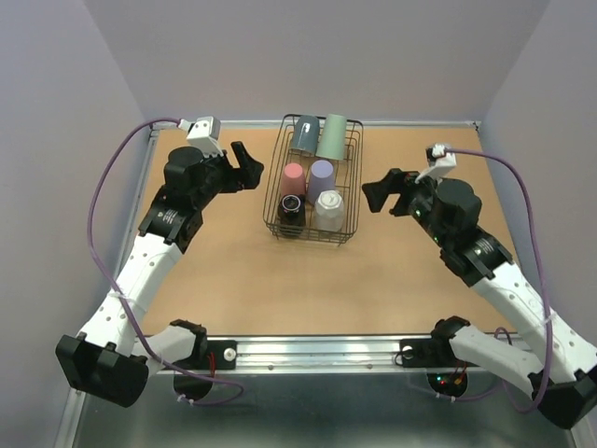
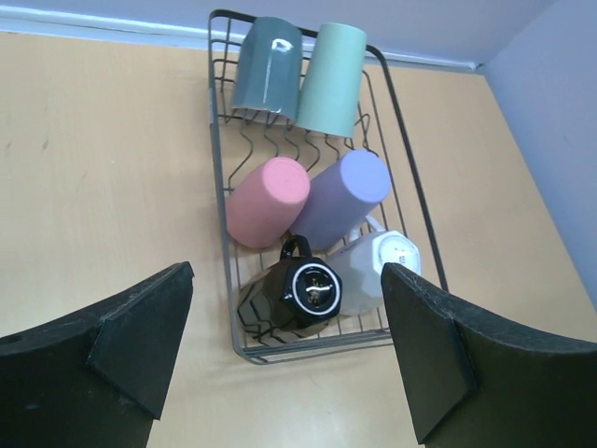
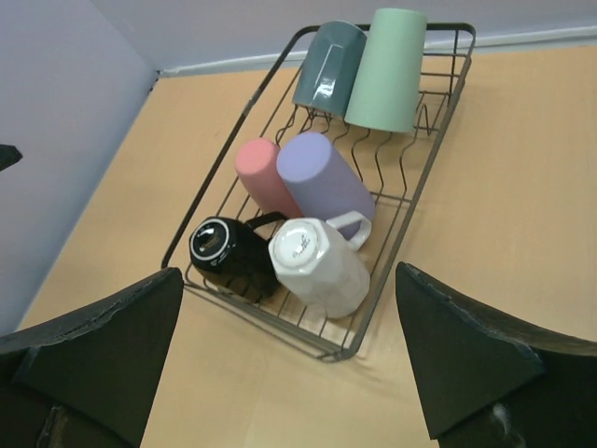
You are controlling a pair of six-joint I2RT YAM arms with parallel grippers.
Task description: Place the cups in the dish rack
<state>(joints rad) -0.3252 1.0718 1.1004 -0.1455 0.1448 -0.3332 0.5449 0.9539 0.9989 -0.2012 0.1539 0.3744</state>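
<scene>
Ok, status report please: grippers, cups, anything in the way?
Left gripper open, empty. Right gripper open, empty. Six cups in dish rack. No obstacle seen.

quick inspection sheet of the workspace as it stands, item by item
surface: tan table
job's things: dish rack holds all six: grey-blue cup and pale green cup at the far end, pink cup and lavender cup mid, black mug and white mug nearest
clutter: nothing seen
grippers: left gripper and right gripper open, empty, flanking the rack without touching
cables: left purple cable, right purple cable
surroundings: grey walls, metal rail
</scene>
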